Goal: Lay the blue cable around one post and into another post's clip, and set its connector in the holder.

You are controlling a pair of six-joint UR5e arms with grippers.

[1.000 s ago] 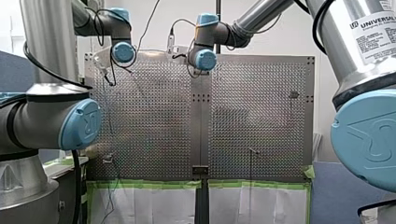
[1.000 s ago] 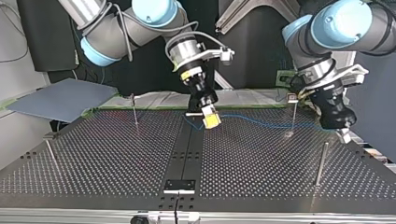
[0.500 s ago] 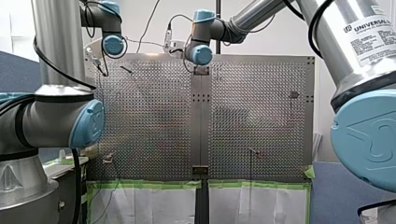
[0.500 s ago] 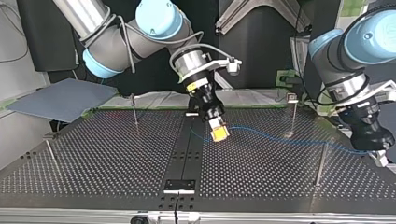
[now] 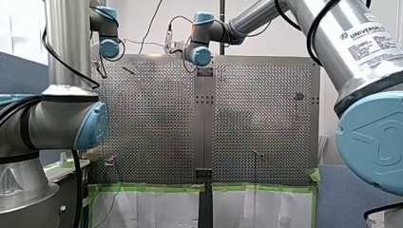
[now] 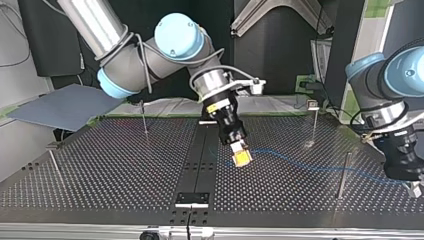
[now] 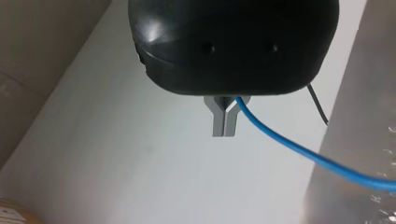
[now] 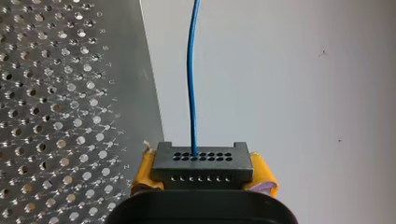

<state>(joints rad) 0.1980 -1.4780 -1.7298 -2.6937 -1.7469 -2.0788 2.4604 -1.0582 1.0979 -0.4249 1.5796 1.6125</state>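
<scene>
At the perforated table (image 6: 125, 165) the connector (image 8: 201, 161) is clamped by my right gripper (image 8: 203, 173), the blue cable (image 7: 289, 145) pinched by my left gripper (image 7: 223, 129).

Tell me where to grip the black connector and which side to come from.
Grip the connector by its two short ends, coming from behind, opposite the blue cable. The cable leaves straight out of its holed face, so that side should stay free. My right gripper holds it so, yellow pads on either end.
</scene>
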